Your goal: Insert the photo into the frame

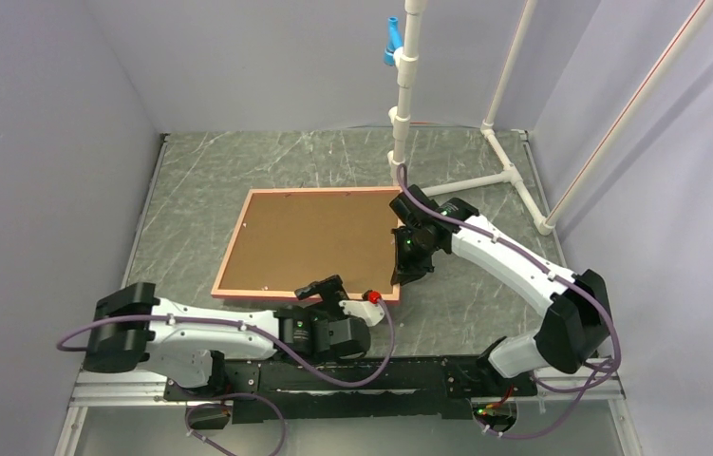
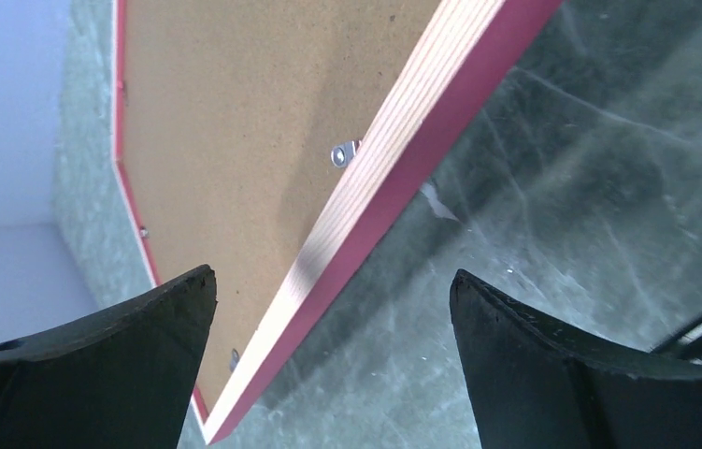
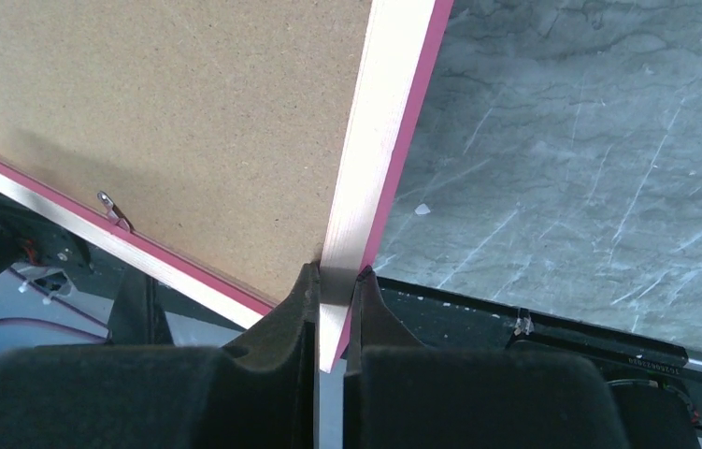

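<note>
A robotics lab test cell is indicated by the plain pale walls (image 1: pixel 39 142) enclosing a scratched, marbled grey table (image 1: pixel 238 161) on three sides, by the white left arm (image 1: pixel 191 332) and right arm (image 1: pixel 514 256) bolted to a black rail (image 1: pixel 333 385) at its near edge, by purple cables (image 1: pixel 390 340) looped about them, and by a white pipe rig (image 1: pixel 407 85) set at the back.

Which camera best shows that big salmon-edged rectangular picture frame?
The top external view: nearly the whole salmon-edged rectangular picture frame shows, back side up. The wrist views show only edges, a corner and part of that back.
</note>
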`<state>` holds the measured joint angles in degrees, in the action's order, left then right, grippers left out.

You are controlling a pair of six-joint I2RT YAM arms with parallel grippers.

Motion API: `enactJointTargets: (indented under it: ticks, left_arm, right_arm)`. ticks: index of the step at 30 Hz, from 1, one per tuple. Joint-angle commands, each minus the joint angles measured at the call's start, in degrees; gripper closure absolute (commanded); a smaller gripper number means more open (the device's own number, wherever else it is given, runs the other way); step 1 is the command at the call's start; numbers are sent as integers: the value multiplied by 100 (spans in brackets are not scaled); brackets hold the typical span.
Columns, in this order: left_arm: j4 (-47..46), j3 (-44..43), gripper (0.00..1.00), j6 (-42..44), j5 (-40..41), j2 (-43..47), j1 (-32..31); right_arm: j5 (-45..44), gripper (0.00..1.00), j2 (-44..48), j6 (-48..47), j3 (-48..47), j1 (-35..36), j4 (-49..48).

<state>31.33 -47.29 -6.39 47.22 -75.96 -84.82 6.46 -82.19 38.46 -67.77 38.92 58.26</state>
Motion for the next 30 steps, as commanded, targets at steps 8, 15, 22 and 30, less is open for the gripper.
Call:
enactJointTargets:
  ticks: [8,15,22,30]
  left_arm:
    - [581,-463,8,-757,1783,-892,-48]
    - [1140,-763,37,-1128,2336,-1009,-52]
    - [1048,-767,71,-840,2254,-818,-48]
    - [1593,-1081,96,-846,2185,-521,-109]
  right_arm:
    - [862,100,643,-168,-246,27,-323]
    - [931,100,753,-137,-105,27,-365]
    - [954,84,1006,-43,28,28,-693]
    - [240,19,1805,-155,-146,15,-1184]
